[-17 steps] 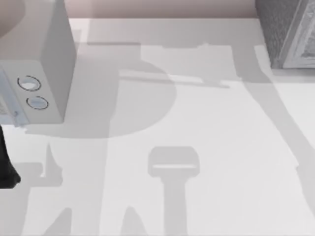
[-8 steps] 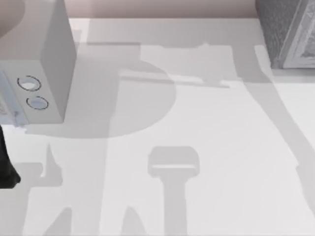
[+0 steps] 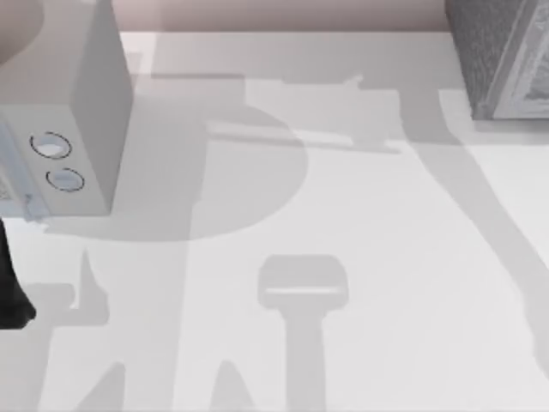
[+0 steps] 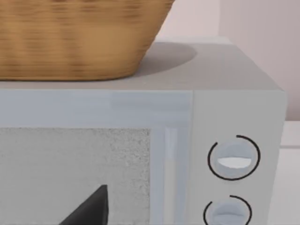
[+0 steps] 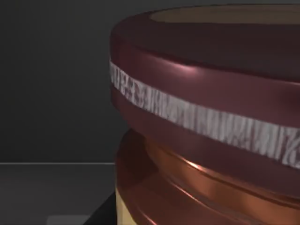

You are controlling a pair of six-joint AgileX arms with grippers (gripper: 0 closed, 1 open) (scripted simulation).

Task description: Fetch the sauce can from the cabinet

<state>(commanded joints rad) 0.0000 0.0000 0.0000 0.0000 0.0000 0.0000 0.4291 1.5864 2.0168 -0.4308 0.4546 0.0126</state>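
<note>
Close before the right wrist sits the sauce can (image 5: 211, 117); finger state unclear.

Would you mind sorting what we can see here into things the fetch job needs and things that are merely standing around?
Belongs to the job:
- sauce can, very close in the right wrist view, dark surroundings behind it
- cabinet, at the table's far right corner

Just standing about:
- pale grey box with two dials, on the left
- wicker basket resting on top of that box
</note>
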